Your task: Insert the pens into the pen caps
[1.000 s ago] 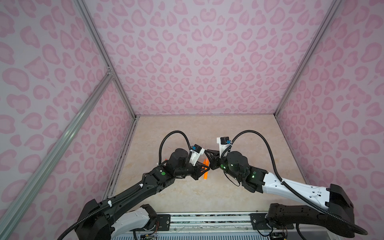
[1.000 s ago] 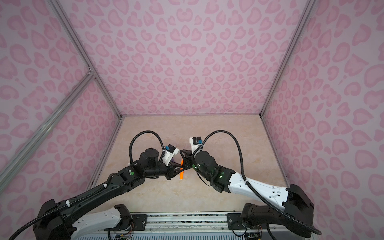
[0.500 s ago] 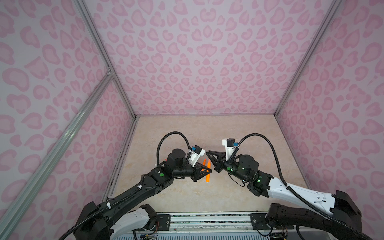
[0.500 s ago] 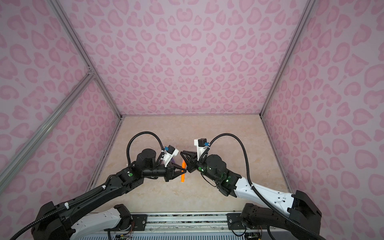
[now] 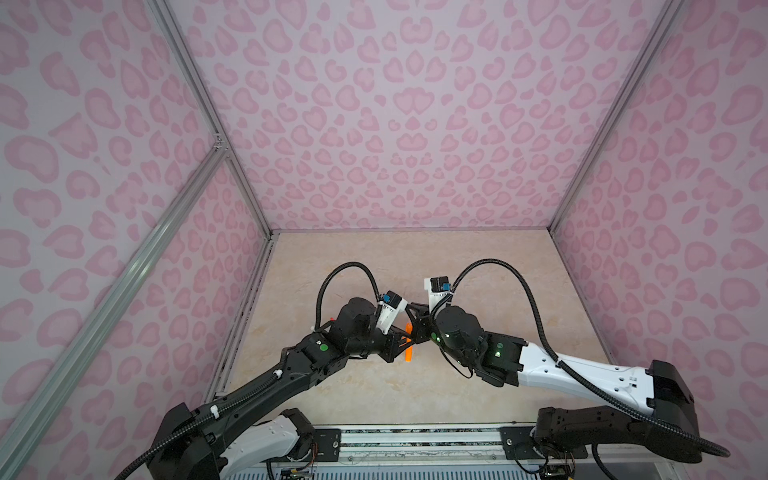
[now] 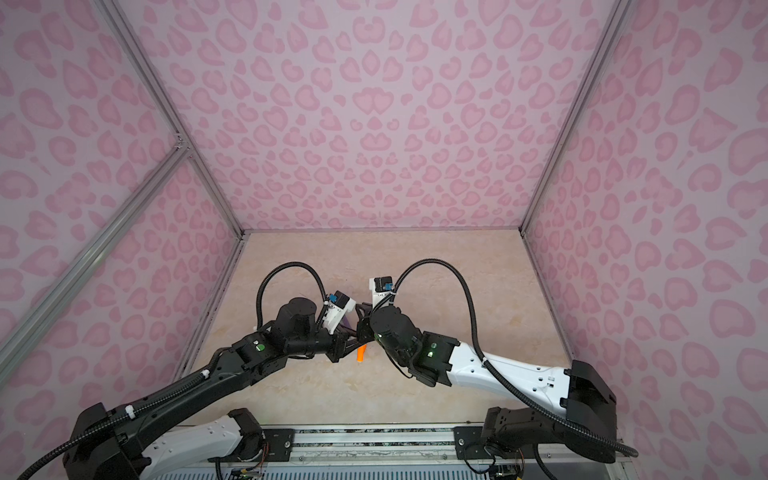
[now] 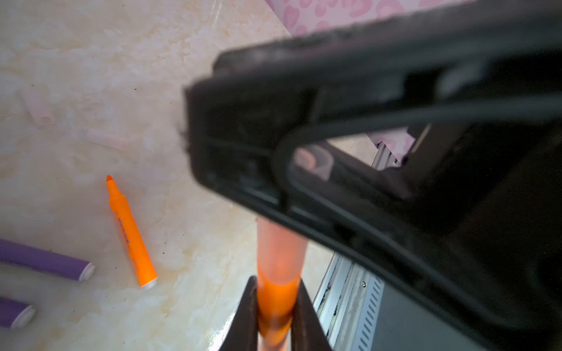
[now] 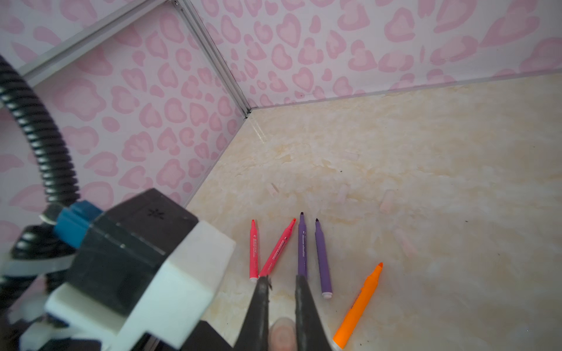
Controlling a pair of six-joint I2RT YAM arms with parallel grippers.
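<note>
The left claw [image 7: 276,282] is clenched on the held orange pen [image 7: 276,304] just behind its front end, likely so the barrel won't flex when pushed. The right claw [image 8: 281,278] is clenched on a clear cap [image 8: 281,334], gripped across its sides, presumably leaving the mouth free for the tip. Both meet above mid-desk [image 5: 374,395], off the surface, for mating in the air. In the left wrist view the pen's front looks sheathed in translucent plastic. How deep it sits is hidden behind the right claw. The spare orange pen [image 8: 360,304], purple pens [image 8: 321,258] and pink-red pens [image 8: 254,252] lie uncapped to the left. The loose caps [image 8: 387,200] lie farther back, apart from the pens.
</note>
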